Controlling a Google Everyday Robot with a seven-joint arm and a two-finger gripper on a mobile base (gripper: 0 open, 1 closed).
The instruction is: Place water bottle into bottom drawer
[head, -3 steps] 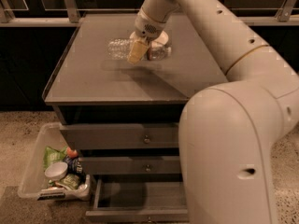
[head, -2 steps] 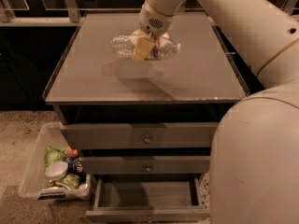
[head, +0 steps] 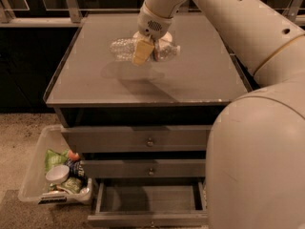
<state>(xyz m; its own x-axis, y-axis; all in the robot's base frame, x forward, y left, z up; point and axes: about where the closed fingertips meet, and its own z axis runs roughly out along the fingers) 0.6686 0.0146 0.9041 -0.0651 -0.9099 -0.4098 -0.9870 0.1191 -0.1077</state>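
Note:
The water bottle (head: 123,48) is clear and ribbed. It lies crosswise in my gripper (head: 148,52) above the middle rear of the cabinet top (head: 200,80). Its shadow falls on the top just in front of it. The gripper comes down from above, and its yellowish finger (head: 142,53) crosses the bottle's middle, shut on it. The bottom drawer (head: 147,198) is pulled open below the front of the cabinet. It is a shallow tray with nothing visible inside, and its knob (head: 151,223) is at the front edge.
The two upper drawers (head: 143,140) are shut. A clear plastic bin (head: 35,168) of snacks and a small white bowl (head: 57,174) stands on the floor at the left of the cabinet. My arm's large near link (head: 257,166) fills the right side. A white rim (head: 167,35) shows behind the gripper.
The gripper and the bottle stay at about the same spot over the cabinet top. My arm's near link has shifted a little at the right of the view.

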